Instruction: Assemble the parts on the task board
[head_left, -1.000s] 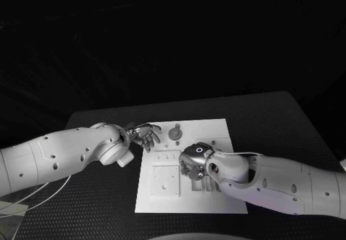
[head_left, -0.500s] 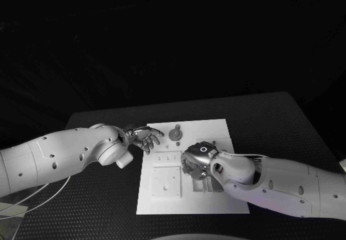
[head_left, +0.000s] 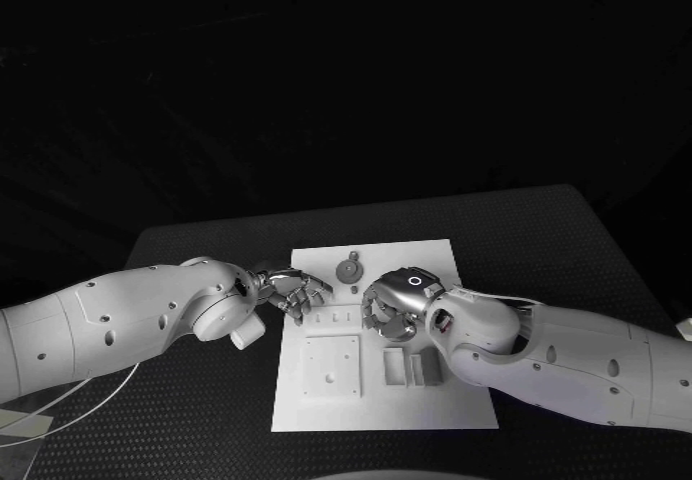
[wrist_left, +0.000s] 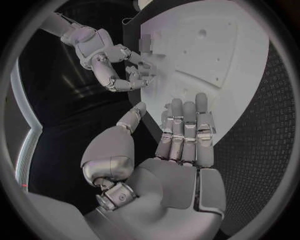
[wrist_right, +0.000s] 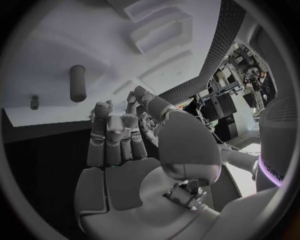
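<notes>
While both my hands hovered over the task board (head_left: 433, 405), one small part was gripped: left hand (head_left: 294, 290) at its left edge, fingers straight and together, holding nothing; right hand (head_left: 389, 308) mid-board, fingers curled, closed on the small part. A round part (head_left: 348, 269) sat near the far edge. Risk, as I judged it: hands colliding, or knocking parts loose.

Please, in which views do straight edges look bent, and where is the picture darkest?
Left wrist view: the task board edge curves, fisheye. Right wrist view: the board's edge bows too, behind the right hand. Head view: edges straight; everything beyond the table is black.
</notes>
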